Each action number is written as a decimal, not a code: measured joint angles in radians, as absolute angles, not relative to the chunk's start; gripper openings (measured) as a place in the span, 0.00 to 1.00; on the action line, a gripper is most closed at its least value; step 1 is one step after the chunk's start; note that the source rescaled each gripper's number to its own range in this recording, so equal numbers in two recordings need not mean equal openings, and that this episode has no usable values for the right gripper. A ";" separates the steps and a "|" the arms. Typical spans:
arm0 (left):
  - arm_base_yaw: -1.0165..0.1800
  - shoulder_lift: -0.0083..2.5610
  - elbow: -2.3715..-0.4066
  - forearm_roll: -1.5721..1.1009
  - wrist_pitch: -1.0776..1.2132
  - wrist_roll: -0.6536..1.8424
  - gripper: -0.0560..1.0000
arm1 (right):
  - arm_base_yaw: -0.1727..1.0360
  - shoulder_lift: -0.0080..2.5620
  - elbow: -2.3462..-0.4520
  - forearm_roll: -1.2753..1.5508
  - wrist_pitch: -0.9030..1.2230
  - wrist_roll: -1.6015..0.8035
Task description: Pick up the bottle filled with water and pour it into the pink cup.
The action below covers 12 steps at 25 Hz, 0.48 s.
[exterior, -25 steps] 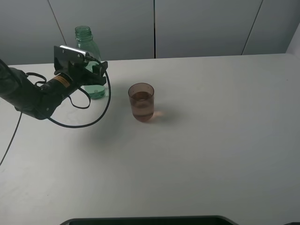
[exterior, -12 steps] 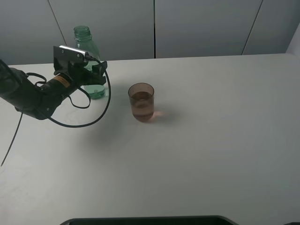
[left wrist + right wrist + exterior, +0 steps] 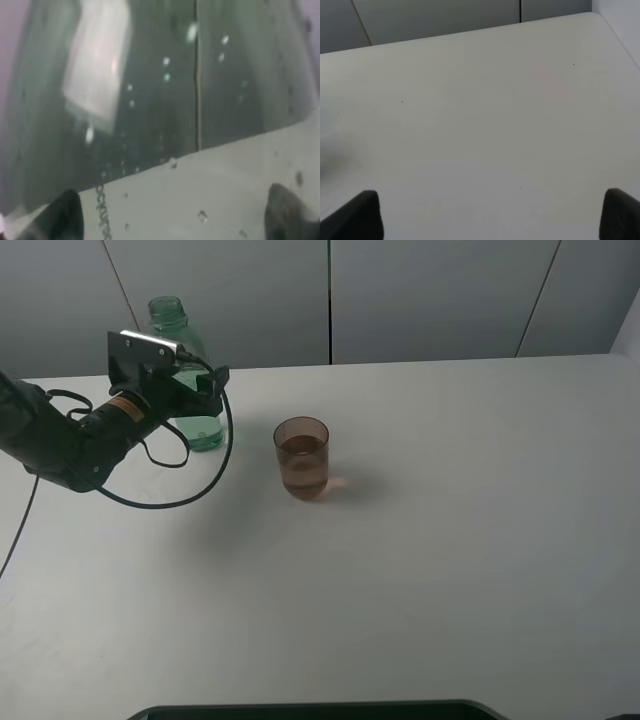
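The green-tinted bottle [image 3: 186, 360] stands upright at the far left of the white table, with no cap. My left gripper [image 3: 196, 400] is open around its middle. In the left wrist view the bottle [image 3: 165, 90] fills the frame, with droplets on its wall, and the gripper [image 3: 175, 220] has its dark fingertips [image 3: 62, 215] on either side of it. The pink cup [image 3: 302, 458] stands to the right of the bottle, apart from it, and holds liquid. My right gripper [image 3: 490, 215] is open over bare table and does not show in the exterior view.
A black cable [image 3: 215, 475] loops from the left arm and hangs below the gripper. A grey panelled wall runs behind the table's far edge [image 3: 420, 361]. A dark object [image 3: 320, 710] lies along the near edge.
The left gripper and the bottle's top have shifted slightly to the left over the last second. The cup has not moved.
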State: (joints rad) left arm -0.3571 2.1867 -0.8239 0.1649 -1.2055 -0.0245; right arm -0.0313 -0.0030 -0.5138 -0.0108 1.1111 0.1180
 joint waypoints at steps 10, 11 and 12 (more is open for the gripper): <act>-0.357 1.975 -0.821 0.187 -1.188 -0.031 0.97 | -0.031 -0.003 -0.514 -0.011 1.111 0.118; -0.357 1.950 -0.821 0.187 -1.171 -0.037 0.97 | -0.031 -0.003 -0.514 -0.011 1.111 0.118; -0.357 1.928 -0.821 0.187 -1.149 -0.042 0.97 | -0.031 -0.003 -0.514 -0.011 1.111 0.118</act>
